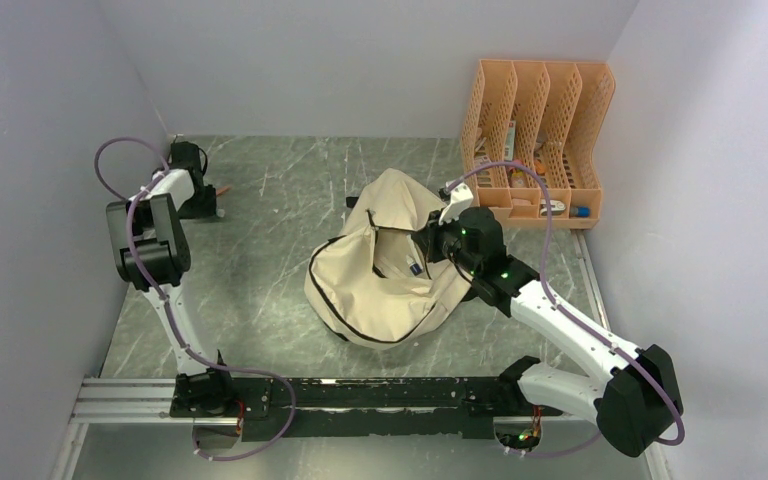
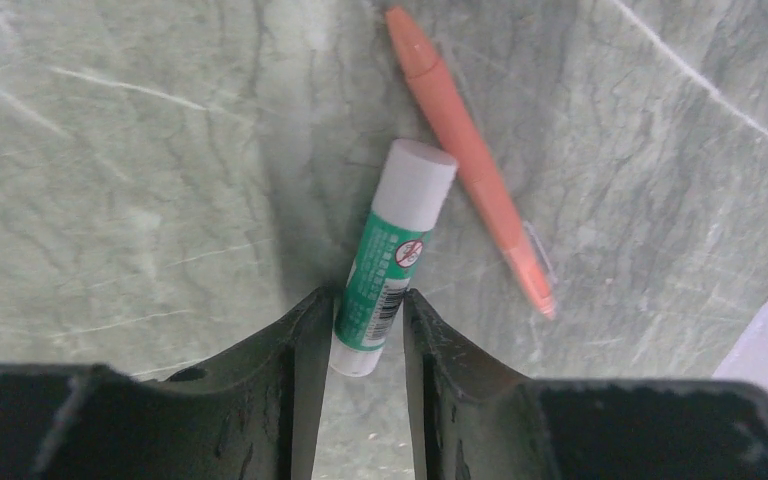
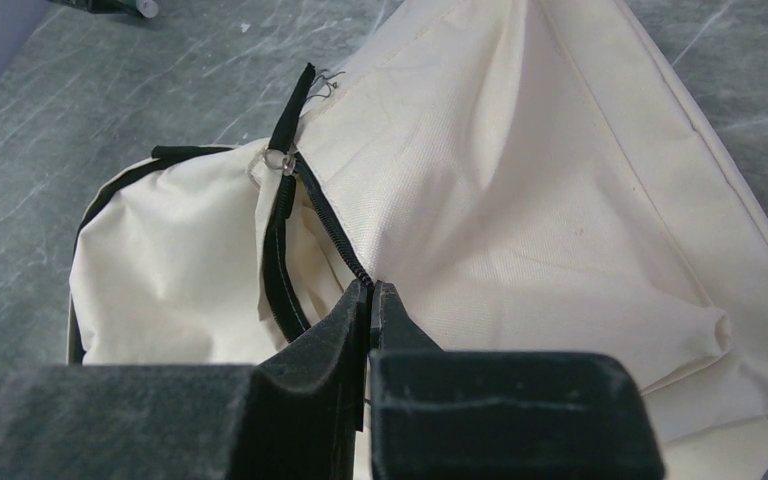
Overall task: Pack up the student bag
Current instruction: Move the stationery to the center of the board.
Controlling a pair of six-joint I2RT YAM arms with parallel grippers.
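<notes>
Pinching black zipper teeth (image 3: 335, 235), right hand (image 3: 371, 290) holds creased cream student bag (image 3: 520, 200).

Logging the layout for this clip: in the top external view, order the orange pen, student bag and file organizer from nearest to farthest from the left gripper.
1. orange pen, right beside the left gripper, far left.
2. student bag, table centre.
3. file organizer, far right corner.

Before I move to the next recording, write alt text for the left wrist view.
The left gripper has its two black fingers closing around the near end of a green-and-white glue stick with a white cap, lying on the green marbled table. A slim orange plastic pen lies just right of it.
</notes>
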